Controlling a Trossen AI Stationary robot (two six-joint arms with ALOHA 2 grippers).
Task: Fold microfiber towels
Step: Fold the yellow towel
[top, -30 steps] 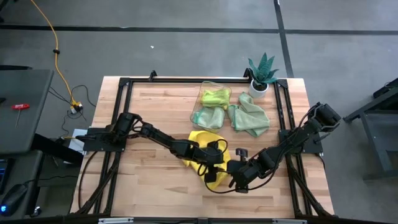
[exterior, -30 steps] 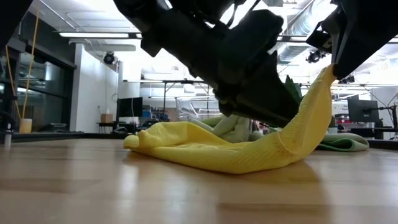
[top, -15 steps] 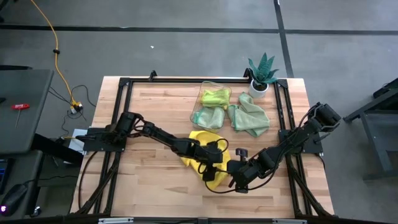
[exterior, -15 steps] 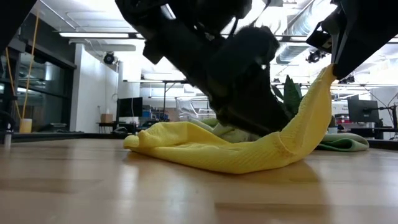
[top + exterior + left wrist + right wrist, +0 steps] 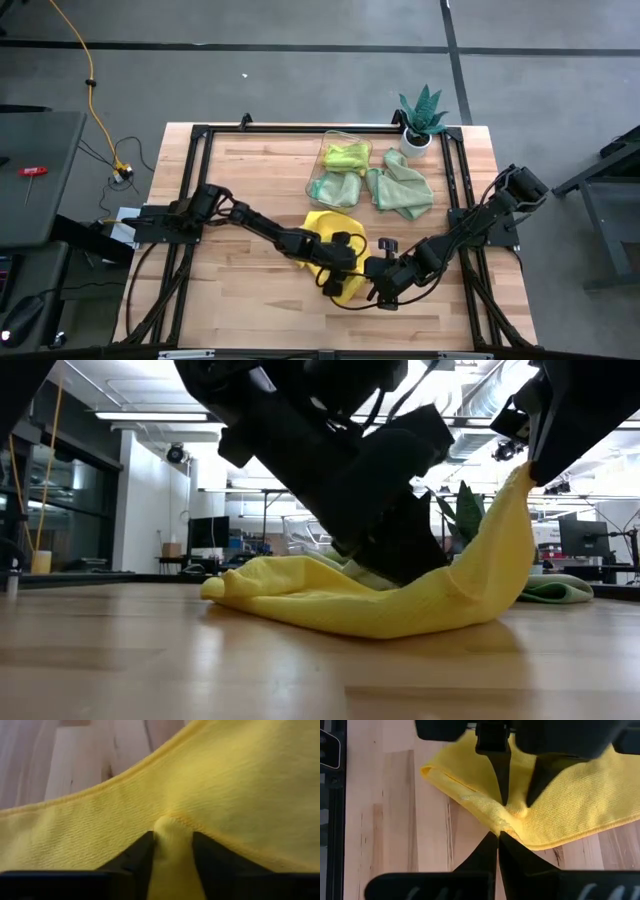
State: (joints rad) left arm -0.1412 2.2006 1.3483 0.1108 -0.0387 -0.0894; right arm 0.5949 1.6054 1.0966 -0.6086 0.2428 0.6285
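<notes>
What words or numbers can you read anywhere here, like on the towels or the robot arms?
None can be read. The yellow towel, the green towels, the clear bin and the plant pot show no writing. The screens in the room beyond the table are too small to read.

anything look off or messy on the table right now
Yes. The yellow towel lies crumpled, one edge lifted off the wood by the right gripper, the left gripper closing on a fold. A green towel sits bunched beside the clear bin. Nothing spilled or damaged.
</notes>
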